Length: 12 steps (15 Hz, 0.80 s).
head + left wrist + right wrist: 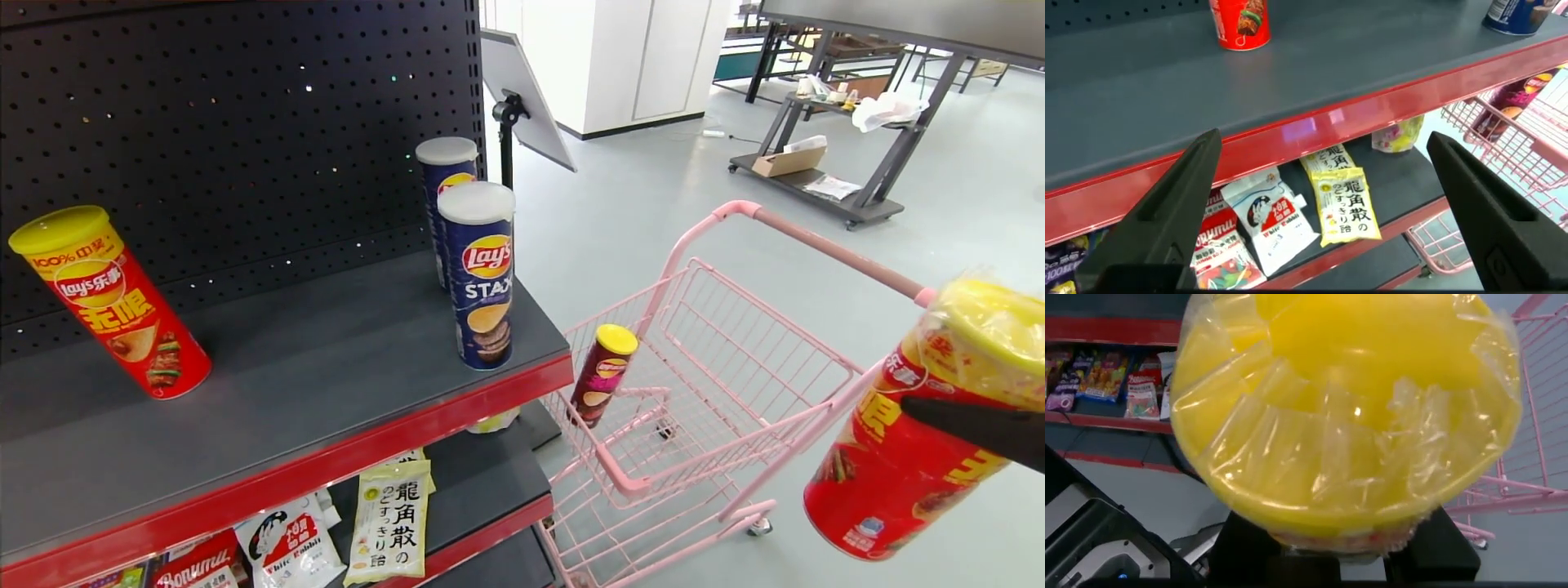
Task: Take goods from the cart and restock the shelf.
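My right gripper (pixel 1343 559) is shut on a red chip can (pixel 906 433) with a plastic-wrapped yellow lid (pixel 1347 400), held in the air to the right of the pink cart (pixel 804 335). A purple can (pixel 602 374) leans inside the cart's near-left corner. The dark upper shelf board (pixel 310 359) carries a matching red can (pixel 114 306) at the left and two blue cans (pixel 482 278) at its right end. My left gripper (pixel 1323 140) is open and empty, facing the shelf's red front edge (pixel 1290 131).
Snack packets (pixel 1343 204) lie on the lower shelf under the red edge. A black stand with a tilted board (pixel 522 98) is behind the shelf's right end. A black trolley table (pixel 824 163) stands far off across the open grey floor.
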Tool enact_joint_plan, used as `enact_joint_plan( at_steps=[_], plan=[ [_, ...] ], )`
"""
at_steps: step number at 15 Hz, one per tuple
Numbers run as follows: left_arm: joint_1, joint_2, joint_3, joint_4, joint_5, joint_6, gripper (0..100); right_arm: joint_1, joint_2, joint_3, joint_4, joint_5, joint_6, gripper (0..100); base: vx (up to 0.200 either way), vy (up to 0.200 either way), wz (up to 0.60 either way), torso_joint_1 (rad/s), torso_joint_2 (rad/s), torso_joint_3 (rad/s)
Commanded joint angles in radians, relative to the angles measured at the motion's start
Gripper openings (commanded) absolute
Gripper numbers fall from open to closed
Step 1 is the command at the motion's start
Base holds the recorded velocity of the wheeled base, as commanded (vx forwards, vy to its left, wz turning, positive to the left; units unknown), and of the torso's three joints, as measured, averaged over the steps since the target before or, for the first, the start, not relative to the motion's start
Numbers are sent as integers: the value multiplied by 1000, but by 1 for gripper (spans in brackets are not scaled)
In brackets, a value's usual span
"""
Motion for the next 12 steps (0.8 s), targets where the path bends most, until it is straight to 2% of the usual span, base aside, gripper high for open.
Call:
enact_joint_plan(
  at_steps=[1,7,11,12],
  plan=[
    [0,-1,0,0,0,0,100,0,7,2,-1,1,-1,0,0,0,600,2,7,2],
    [3,-19,2,-2,3,-5,100,7,-22,32,-1,6,-3,0,0,0,600,5,2,3],
    [3,-19,2,-2,2,0,100,7,-77,94,-2,12,-26,0,0,0,0,0,0,0],
    [3,-19,2,-2,3,-2,100,10,-105,111,-1,15,-29,0,-200,0,0,-2,-7,2]
  ],
)
